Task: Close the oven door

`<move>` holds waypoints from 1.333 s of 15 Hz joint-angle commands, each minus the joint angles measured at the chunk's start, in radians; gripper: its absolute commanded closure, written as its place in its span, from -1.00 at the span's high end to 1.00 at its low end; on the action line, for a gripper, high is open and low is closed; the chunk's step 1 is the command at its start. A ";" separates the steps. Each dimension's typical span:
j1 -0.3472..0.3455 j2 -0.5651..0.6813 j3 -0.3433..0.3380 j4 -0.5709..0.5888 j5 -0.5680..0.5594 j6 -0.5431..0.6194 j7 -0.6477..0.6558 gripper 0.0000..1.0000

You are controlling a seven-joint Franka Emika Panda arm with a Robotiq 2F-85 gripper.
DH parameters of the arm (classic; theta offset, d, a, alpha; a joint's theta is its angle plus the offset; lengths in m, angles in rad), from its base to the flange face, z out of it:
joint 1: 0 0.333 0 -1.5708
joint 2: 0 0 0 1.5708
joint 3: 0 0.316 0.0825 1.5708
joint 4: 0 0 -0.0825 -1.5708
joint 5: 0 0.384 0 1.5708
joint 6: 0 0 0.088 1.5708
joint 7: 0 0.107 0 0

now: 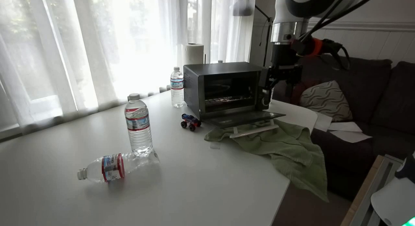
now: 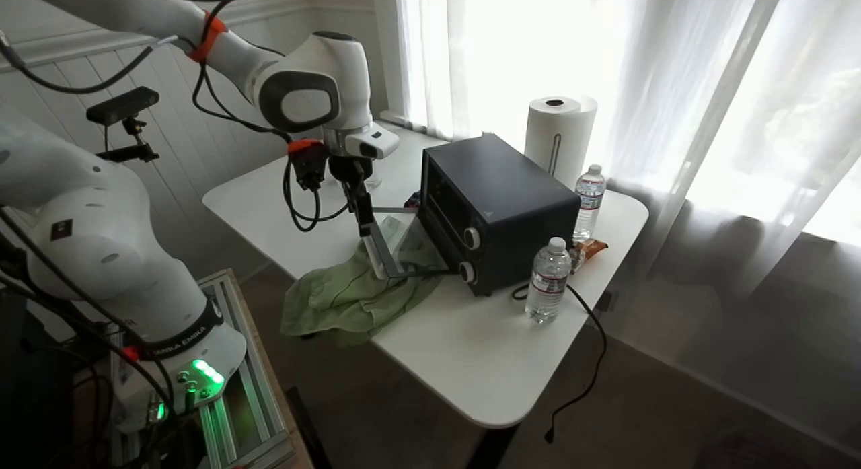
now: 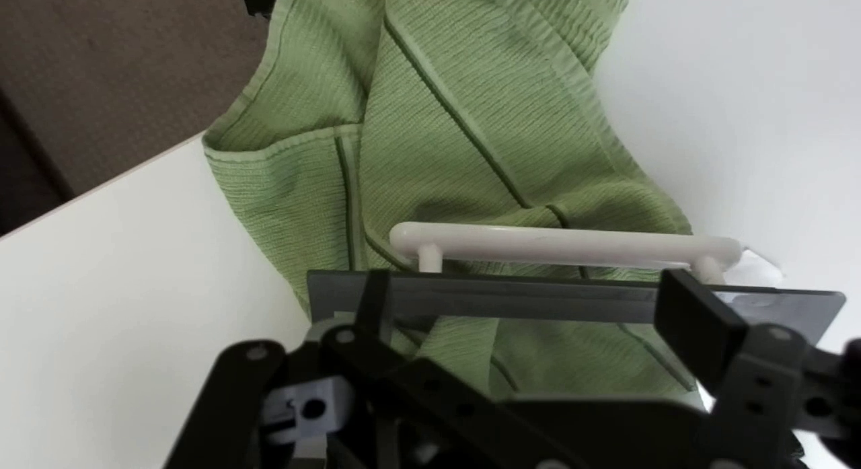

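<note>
Oven door is dropped open at the front of the oven, and the end effector sits near its outer edge, fingers wide apart and gripping nothing, so I'd call this the approach step. Next it probably has to get under the handle and swing the door up, minding the green towel bunched below. White desk also carries water bottles and a toy truck, with sheer curtains behind and a dark sofa alongside
</note>
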 commanded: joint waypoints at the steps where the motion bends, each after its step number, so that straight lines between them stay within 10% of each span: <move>1: 0.013 0.073 0.037 0.001 -0.012 0.056 0.086 0.88; 2: 0.013 0.087 0.044 0.001 -0.015 0.064 0.108 0.47; 12: 0.021 0.219 0.063 0.001 -0.045 0.159 0.234 -0.94; 20: 0.022 0.296 0.057 0.002 -0.174 0.283 0.355 -1.00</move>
